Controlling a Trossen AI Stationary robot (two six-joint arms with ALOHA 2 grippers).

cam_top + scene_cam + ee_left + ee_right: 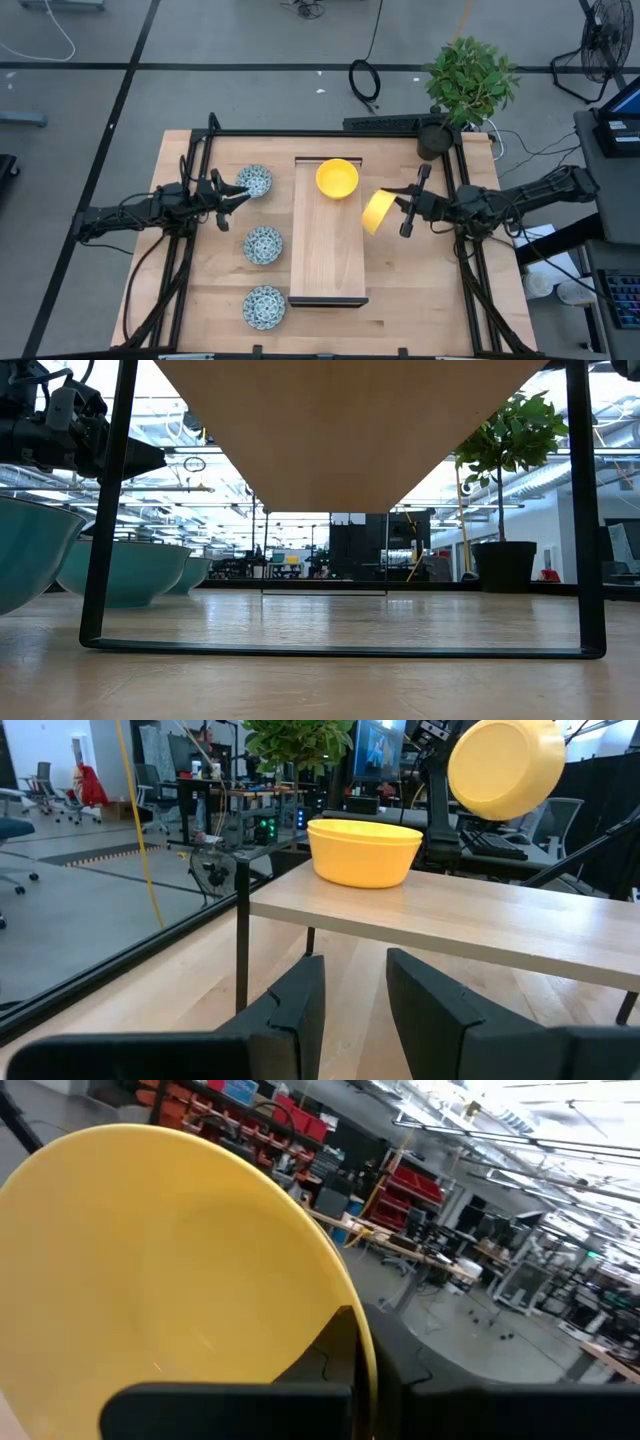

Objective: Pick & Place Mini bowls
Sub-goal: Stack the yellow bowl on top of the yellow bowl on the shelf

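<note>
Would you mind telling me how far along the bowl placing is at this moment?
One yellow bowl already sits on the wooden tray. A second yellow bowl is in hand: the right gripper holds it tilted above the tray's right edge. Three patterned bowls remain on the table left of the tray, with the left gripper open beside the farthest one. No third yellow bowl is visible.

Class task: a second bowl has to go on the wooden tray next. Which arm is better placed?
Right. The right gripper already holds a yellow bowl at the tray's edge; the left gripper is open, empty, beside a patterned bowl.
</note>
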